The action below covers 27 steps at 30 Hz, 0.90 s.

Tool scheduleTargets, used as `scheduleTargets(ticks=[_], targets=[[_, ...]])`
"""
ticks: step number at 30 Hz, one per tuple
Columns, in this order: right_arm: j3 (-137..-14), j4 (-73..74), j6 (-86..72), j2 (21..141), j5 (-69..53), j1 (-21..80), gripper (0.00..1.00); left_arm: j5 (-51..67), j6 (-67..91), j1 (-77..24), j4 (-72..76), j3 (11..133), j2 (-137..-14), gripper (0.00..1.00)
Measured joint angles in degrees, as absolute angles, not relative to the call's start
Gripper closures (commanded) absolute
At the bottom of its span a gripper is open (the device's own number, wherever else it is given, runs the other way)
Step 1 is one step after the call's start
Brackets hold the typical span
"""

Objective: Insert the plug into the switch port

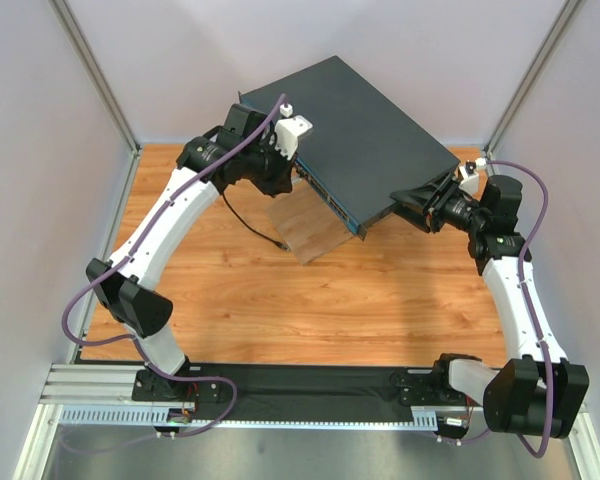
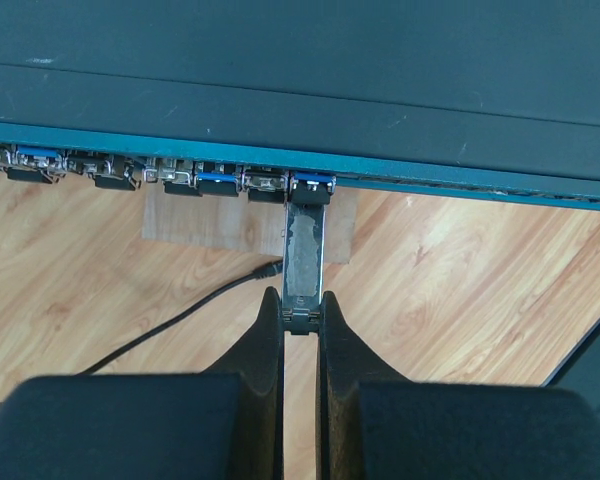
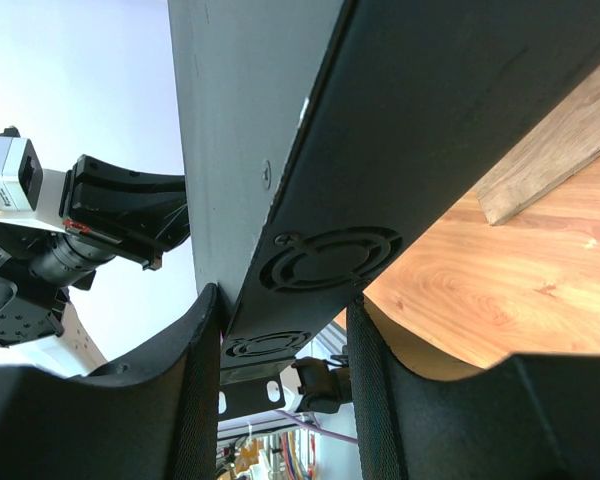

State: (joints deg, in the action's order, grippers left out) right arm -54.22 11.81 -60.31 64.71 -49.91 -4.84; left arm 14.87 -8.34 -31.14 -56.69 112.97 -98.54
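Wood-grain surface [image 1: 310,310] comes first, just past the arm bases at the near edge. Going further in, a thin black cable [image 2: 180,315] snakes over the left-middle of the surface. Its end stops just beside a pale wooden board [image 1: 305,235] lying flat near the centre.

Next up is the left claw [image 2: 300,305]. It's clenched on the tail end of the plug [image 2: 305,245], a slim silvery stick. The plug points straight away from the fingers and out over the board. Its far tip sits right at the mouth of a port [image 2: 312,182] on the teal front edge, the right-hand one of the row in the left wrist view. How deep it's gone in, I honestly can't tell.

The switch [image 1: 370,130] is the big dark grey box hanging at an angle over the far half of the surface. Its near corner is above the board and its far corner pokes out past the far edge.

Over on the right side, the right claw [image 3: 280,320] is clamped on the switch's side edge, one finger on the top face and one on the underside. That's right next to the round fan vents [image 3: 330,258]. So from that claw the box stretches off to the left, towards the left arm, and the plug meets it on the front edge, well apart from the right claw.
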Motion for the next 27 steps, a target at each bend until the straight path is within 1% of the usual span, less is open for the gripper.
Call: scheduleTargets(ticks=[8, 16, 27], targets=[[-54.22, 11.81, -60.23, 64.71, -49.89, -4.84, 1.0, 13.13, -5.37, -31.86, -56.42, 112.97, -98.45, 1.0], [-54.22, 11.81, -60.16, 64.71, -49.89, -4.84, 1.0, 8.6, -4.12, -33.76, -53.6, 109.8, -96.68, 1.0], [-54.22, 11.79, -60.07, 64.73, -49.89, -4.84, 1.0, 9.06, -3.97, -34.22, -53.32, 109.73, -96.64, 1.0]])
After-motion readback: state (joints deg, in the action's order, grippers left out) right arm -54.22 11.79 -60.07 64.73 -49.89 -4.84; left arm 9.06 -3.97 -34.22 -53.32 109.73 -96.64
